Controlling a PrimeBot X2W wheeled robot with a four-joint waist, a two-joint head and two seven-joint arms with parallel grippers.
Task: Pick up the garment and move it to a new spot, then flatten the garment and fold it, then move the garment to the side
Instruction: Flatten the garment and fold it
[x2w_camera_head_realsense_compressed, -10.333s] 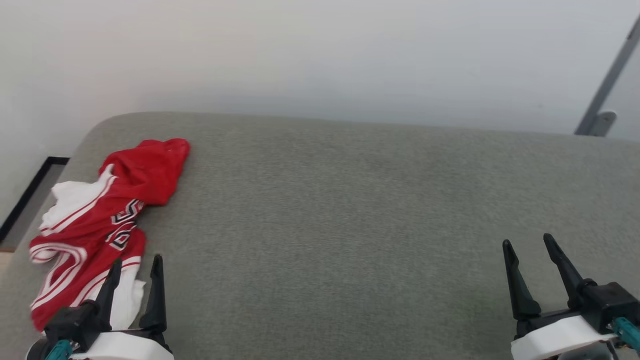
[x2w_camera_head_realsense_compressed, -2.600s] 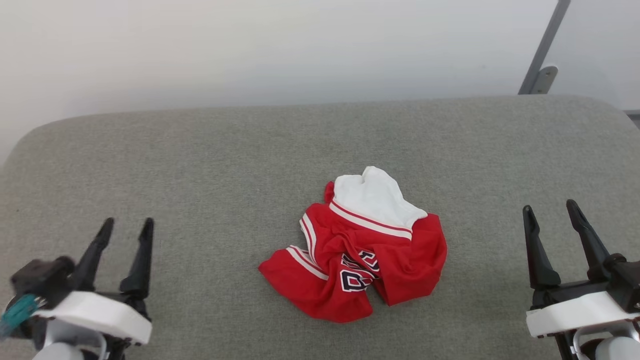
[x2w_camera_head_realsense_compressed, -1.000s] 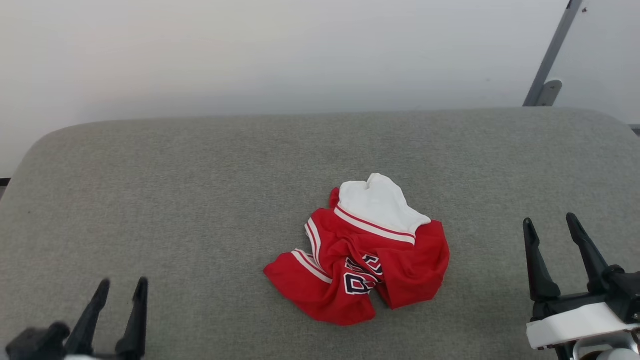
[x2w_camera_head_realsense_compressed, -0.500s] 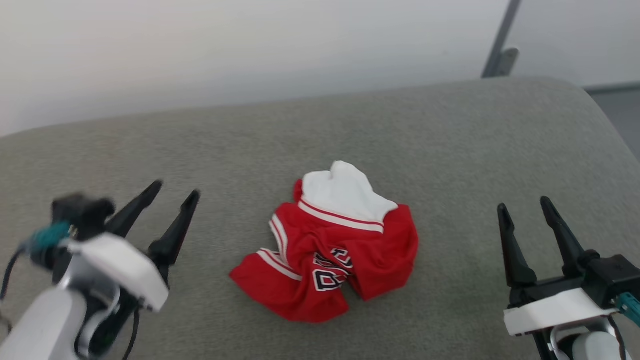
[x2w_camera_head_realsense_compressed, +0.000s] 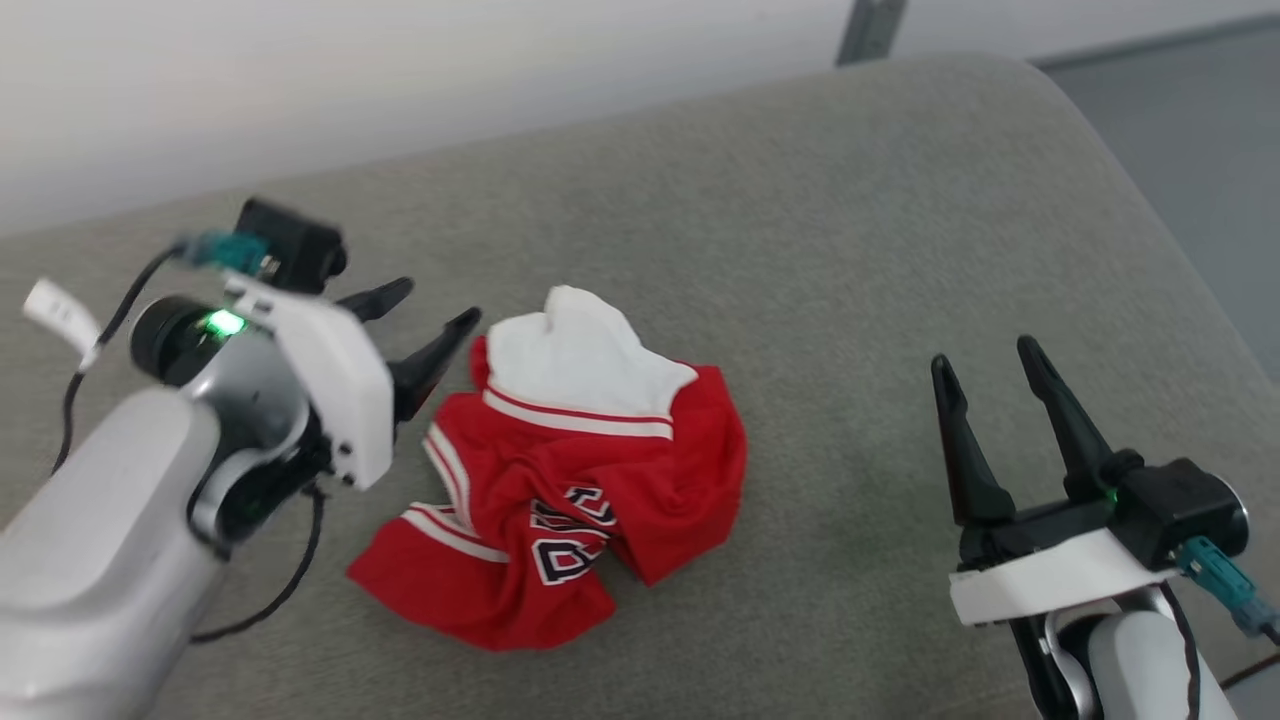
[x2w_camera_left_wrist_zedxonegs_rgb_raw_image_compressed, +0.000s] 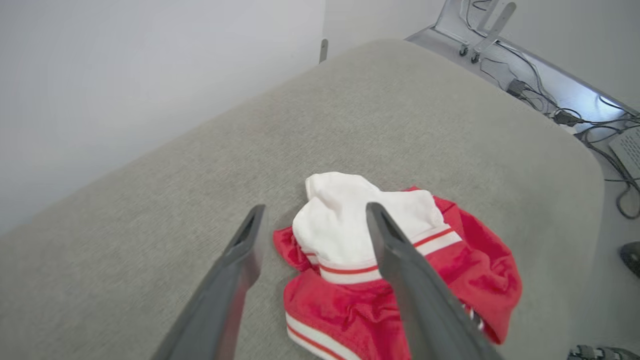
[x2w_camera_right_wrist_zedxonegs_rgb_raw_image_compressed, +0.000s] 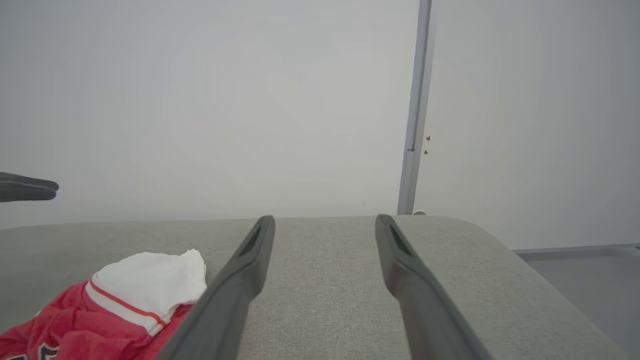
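Observation:
The garment (x2w_camera_head_realsense_compressed: 560, 480), a red jersey with a white sleeve on top and black lettering, lies crumpled in the middle of the grey padded surface (x2w_camera_head_realsense_compressed: 800, 250). My left gripper (x2w_camera_head_realsense_compressed: 440, 305) is open, its fingertips well above the surface, to the left of the white sleeve; in the left wrist view the garment (x2w_camera_left_wrist_zedxonegs_rgb_raw_image_compressed: 350, 230) shows between and beyond the two fingers. My right gripper (x2w_camera_head_realsense_compressed: 985, 355) stands open and empty to the right of the garment, well apart from it. In the right wrist view the garment (x2w_camera_right_wrist_zedxonegs_rgb_raw_image_compressed: 145, 285) sits at the lower left.
The grey surface ends in a rounded corner at the far right, with floor (x2w_camera_head_realsense_compressed: 1180, 130) beyond it. A white wall runs behind, with a metal post (x2w_camera_right_wrist_zedxonegs_rgb_raw_image_compressed: 415, 110). Cables (x2w_camera_left_wrist_zedxonegs_rgb_raw_image_compressed: 575, 115) lie on the floor past the surface's end.
My left arm has swung right toward the garment's white sleeve. The head camera has turned right, shifting the whole picture left. The garment lies as before.

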